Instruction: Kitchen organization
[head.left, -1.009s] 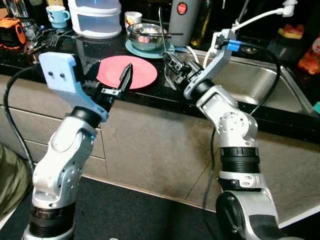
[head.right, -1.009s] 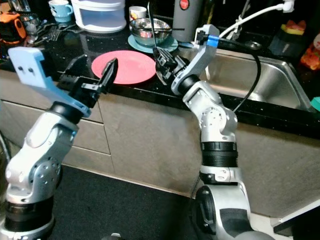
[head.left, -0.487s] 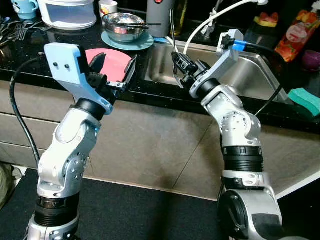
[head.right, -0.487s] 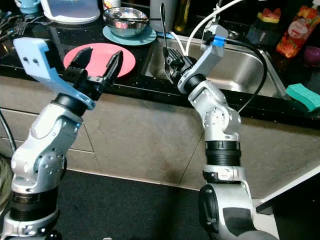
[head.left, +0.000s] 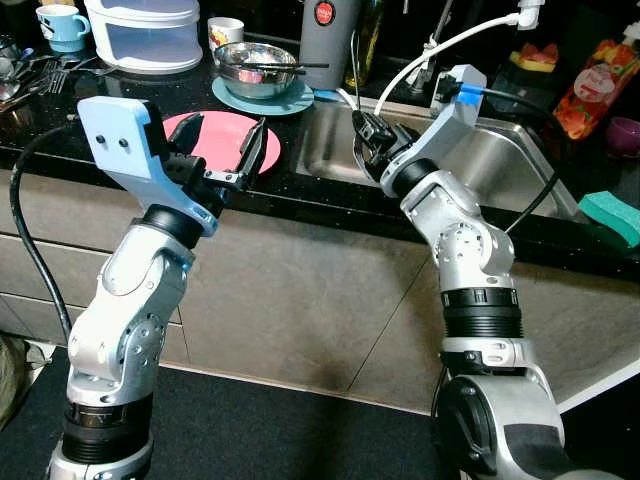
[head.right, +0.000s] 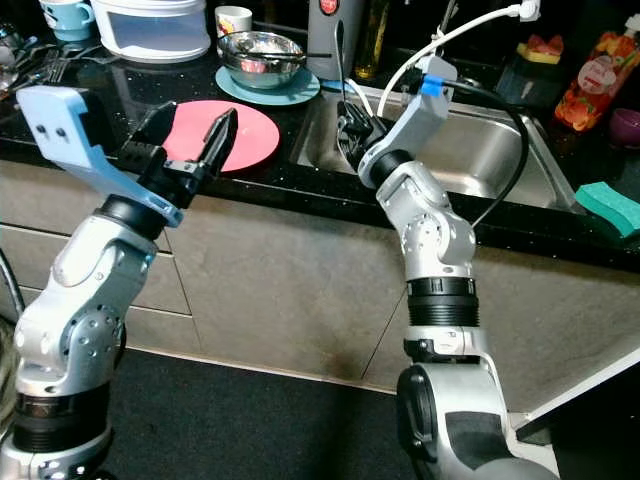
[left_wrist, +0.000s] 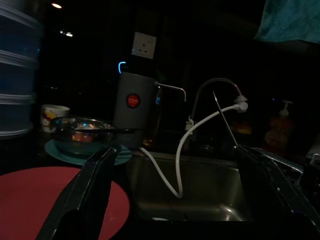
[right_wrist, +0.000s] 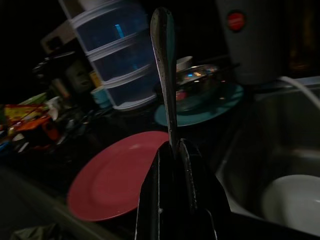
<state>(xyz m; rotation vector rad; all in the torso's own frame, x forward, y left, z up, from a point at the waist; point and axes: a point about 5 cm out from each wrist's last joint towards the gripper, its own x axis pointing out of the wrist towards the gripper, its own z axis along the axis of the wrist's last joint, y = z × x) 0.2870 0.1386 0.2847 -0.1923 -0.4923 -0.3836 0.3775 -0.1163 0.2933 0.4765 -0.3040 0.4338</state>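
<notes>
My right gripper (head.left: 368, 132) is shut on a thin metal utensil (right_wrist: 165, 75) whose handle sticks straight up. It hovers at the left rim of the steel sink (head.left: 500, 165), just right of the pink plate (head.left: 222, 140). The plate lies flat on the black counter (head.left: 60, 110). My left gripper (head.left: 222, 150) is open and holds nothing, level with the counter's front edge just in front of the plate. Through its spread fingers (left_wrist: 85, 195) I see the plate, the sink and the tap. A white bowl (right_wrist: 292, 200) lies in the sink.
A steel bowl on a teal plate (head.left: 255, 70) stands behind the pink plate, with a grey flask (head.left: 325, 40) beside it. Stacked clear containers (head.left: 150, 35), a mug (head.left: 60, 25) and loose cutlery are at the back left. A white hose (head.left: 440, 50) arches over the sink. A green sponge (head.left: 612, 215) lies far right.
The camera has swung to the right and back a little. My right gripper has carried the utensil from beside the plate to the sink's left rim. The left gripper stays open.
</notes>
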